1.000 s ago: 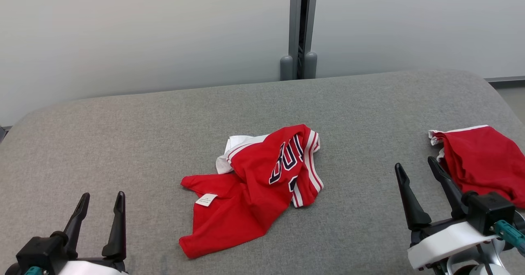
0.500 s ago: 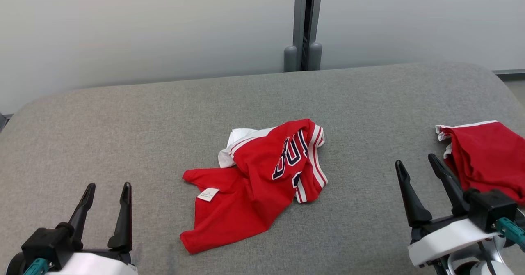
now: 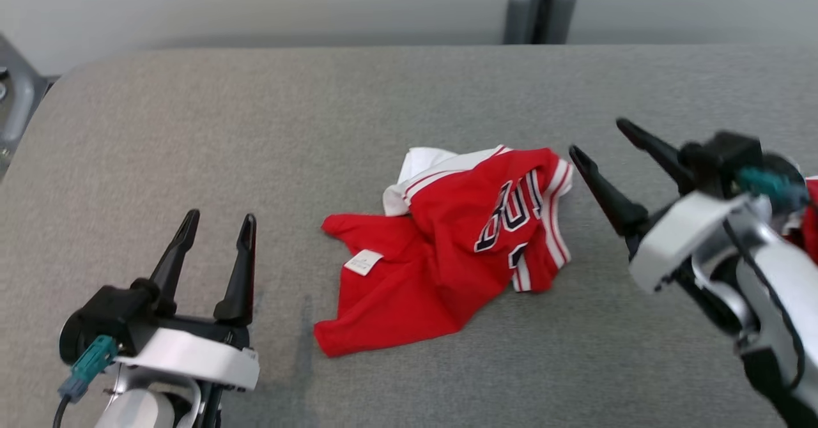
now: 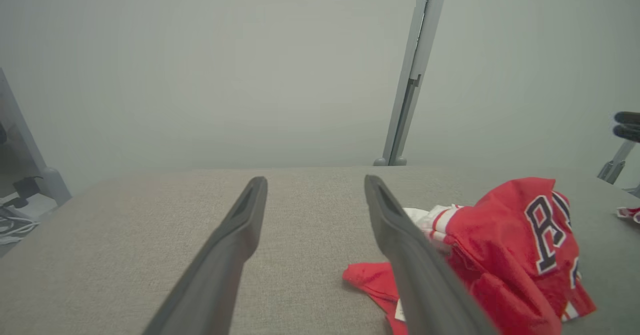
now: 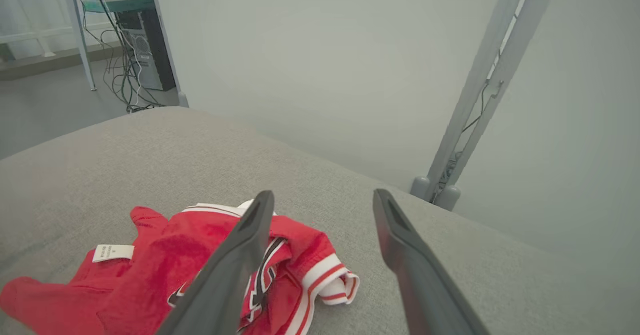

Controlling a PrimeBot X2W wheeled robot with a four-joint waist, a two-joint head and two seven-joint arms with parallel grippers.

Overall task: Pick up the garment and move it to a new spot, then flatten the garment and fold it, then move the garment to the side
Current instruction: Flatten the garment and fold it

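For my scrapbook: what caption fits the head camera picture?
Left gripper and right gripper, both open, flank a crumpled red jersey on a grey surface.

**Red garment (image 3: 441, 275) crumpled mid-bench (image 3: 192, 128)**

A red jersey is seen lying bunched and unfolded near the middle of the grey fabric surface. Navy lettering (image 3: 505, 220) edged in white is shown on a raised fold. Striped red-and-white trim (image 3: 557, 223) is turned up along the right side, white lining (image 3: 418, 163) is exposed at the far edge, and a small white label (image 3: 363, 262) sits at the left.

Grey padded table (image 3: 192, 128), pale wall (image 4: 200, 50) behind
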